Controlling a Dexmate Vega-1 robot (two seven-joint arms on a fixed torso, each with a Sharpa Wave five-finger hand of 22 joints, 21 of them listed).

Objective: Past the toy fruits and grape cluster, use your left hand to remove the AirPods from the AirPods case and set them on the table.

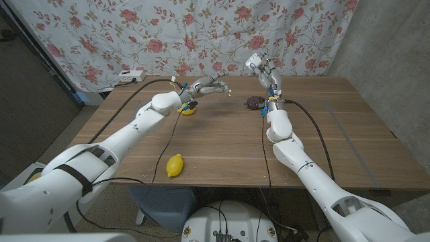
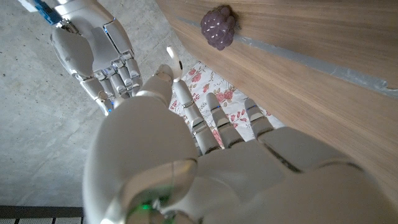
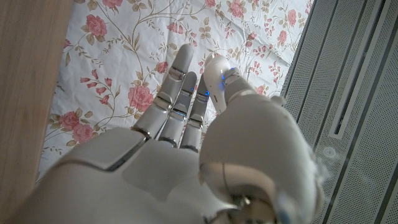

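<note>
1. The left hand (image 1: 209,87) hovered above the far part of the worktop (image 1: 222,144), its fingers reaching toward the right hand. In the left wrist view a small white AirPod (image 2: 173,60) stood pinched at the tip of the thumb, so this hand was grasping it.
2. The right hand (image 1: 264,67) was raised high over the far edge of the worktop, fingers pointing up. It gripped the white AirPods case (image 1: 252,62), seen in the right wrist view as a rounded white shell (image 3: 214,84) pressed between the thumb and the fingers.
3. The AirPod in the left hand was clear of the case, with open air between the two hands; the case stayed up in the right hand, higher than the left fingertips.
4. The left arm stretched from the near left corner diagonally across the worktop, nearly straight. The right arm ran up from the near right corner and bent upward at the wrist.
5. A purple grape cluster (image 1: 252,103) lay on the worktop just beside the right wrist, below the case.
6. A yellow toy lemon (image 1: 175,165) lay near the front edge, and another yellow toy fruit (image 1: 187,110) sat under the left forearm.
</note>
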